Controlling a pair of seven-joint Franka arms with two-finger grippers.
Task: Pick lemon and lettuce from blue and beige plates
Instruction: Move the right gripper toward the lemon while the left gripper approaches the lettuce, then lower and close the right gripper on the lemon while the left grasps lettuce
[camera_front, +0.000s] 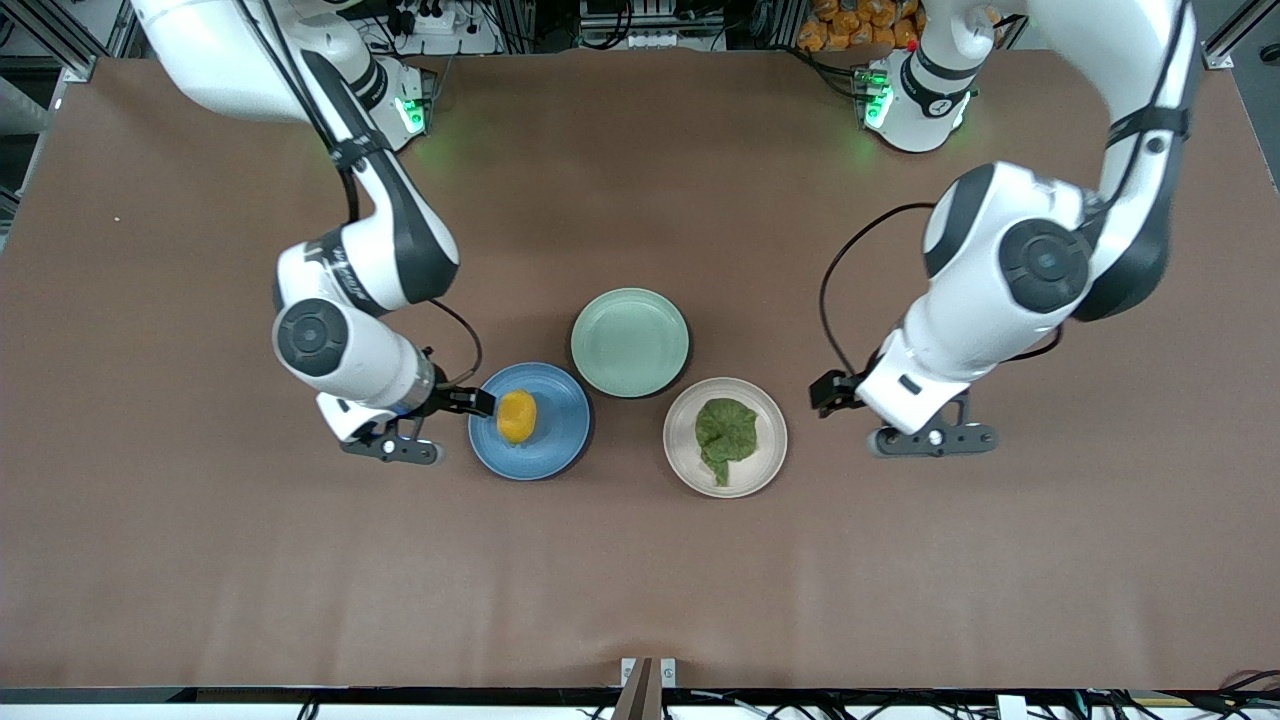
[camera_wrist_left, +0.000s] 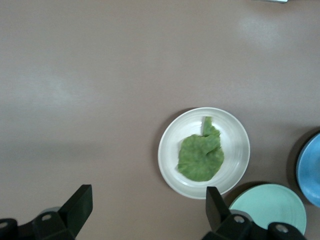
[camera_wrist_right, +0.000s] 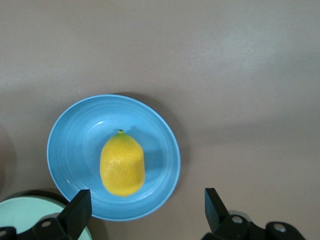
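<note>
A yellow lemon (camera_front: 516, 416) lies on the blue plate (camera_front: 562, 440). Green lettuce (camera_front: 725, 432) lies on the beige plate (camera_front: 769, 456). My right gripper (camera_front: 455, 405) is open and empty, over the blue plate's edge toward the right arm's end of the table. In the right wrist view the lemon (camera_wrist_right: 122, 164) and the blue plate (camera_wrist_right: 70, 150) lie just ahead of that gripper (camera_wrist_right: 147, 210). My left gripper (camera_front: 835, 395) is open and empty, over the table beside the beige plate. In the left wrist view the lettuce (camera_wrist_left: 201, 155) and the beige plate (camera_wrist_left: 235, 135) lie ahead of that gripper (camera_wrist_left: 146, 210).
An empty pale green plate (camera_front: 630, 342) stands between the two plates, farther from the front camera. It also shows in the left wrist view (camera_wrist_left: 267, 207) and the right wrist view (camera_wrist_right: 20, 215). Brown tabletop (camera_front: 640, 580) surrounds the plates.
</note>
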